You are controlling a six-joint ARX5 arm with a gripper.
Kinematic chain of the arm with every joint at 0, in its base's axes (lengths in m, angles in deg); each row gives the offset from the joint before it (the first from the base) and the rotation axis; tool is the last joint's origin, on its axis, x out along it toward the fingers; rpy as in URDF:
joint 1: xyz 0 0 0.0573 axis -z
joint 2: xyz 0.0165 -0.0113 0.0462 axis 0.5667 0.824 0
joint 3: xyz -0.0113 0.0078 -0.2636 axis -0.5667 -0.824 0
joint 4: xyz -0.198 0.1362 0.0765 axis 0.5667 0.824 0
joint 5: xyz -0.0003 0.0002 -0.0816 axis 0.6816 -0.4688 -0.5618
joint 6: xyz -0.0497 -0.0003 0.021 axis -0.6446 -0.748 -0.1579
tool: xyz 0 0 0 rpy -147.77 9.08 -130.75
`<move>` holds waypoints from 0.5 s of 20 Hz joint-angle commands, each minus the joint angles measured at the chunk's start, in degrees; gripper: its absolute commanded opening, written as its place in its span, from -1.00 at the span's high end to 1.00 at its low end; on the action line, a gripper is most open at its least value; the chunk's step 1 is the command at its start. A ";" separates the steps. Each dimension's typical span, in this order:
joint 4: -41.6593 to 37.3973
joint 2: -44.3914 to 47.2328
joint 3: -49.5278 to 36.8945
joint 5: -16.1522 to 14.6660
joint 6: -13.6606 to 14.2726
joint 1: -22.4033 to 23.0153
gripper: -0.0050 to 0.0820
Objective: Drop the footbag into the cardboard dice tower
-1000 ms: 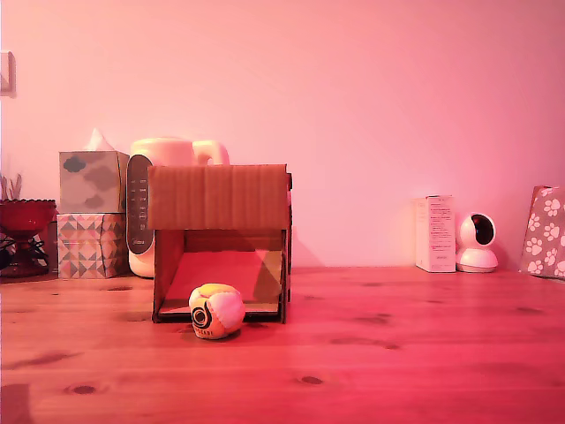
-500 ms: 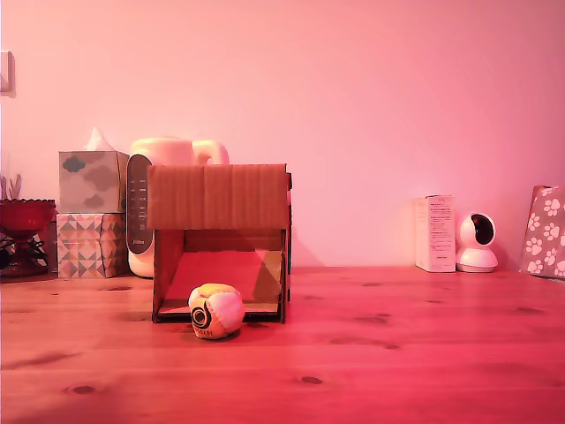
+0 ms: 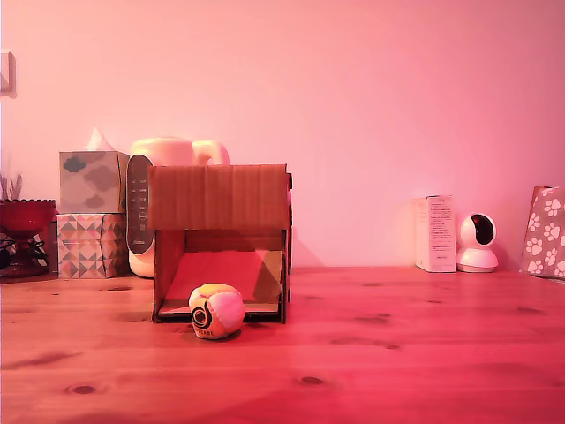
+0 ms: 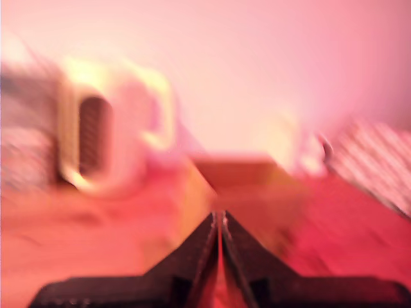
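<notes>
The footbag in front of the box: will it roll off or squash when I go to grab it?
The footbag sits settled on the table just outside the cardboard dice tower, so it probably won't roll far if nudged. Its stitched panels suggest a soft body that likely gives under the fingers. It looks light for its size.

Pink-red light washes over everything I see. Far side: plain bare wall (image 3: pixel 371 106), no windows in view. A frame edge (image 3: pixel 7 72) shows on the wall at the exterior view's far left. Below it, the wooden worktop (image 3: pixel 397 353): planks with dark knots, running from near edge to the wall. Light is brighter toward the upper left of the wall and deeper red toward the right of the worktop. My wrist view is motion-blurred; wall and worktop read only as pink and red areas.
</notes>
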 commanded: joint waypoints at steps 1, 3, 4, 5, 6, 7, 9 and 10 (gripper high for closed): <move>-0.02 2.56 0.04 -1.70 1.16 1.75 0.93; 0.66 7.13 0.04 -2.49 2.62 4.81 0.93; 0.63 9.18 0.04 -2.93 3.28 6.43 0.93; 0.48 11.72 0.04 -2.99 3.58 8.33 0.93; 0.35 14.14 0.04 -2.95 4.55 10.08 0.93; -0.02 16.44 0.04 -2.97 5.49 11.56 0.93; -1.46 22.03 0.04 -2.91 6.91 14.88 0.93; -2.71 24.92 0.04 -2.34 7.56 16.28 0.93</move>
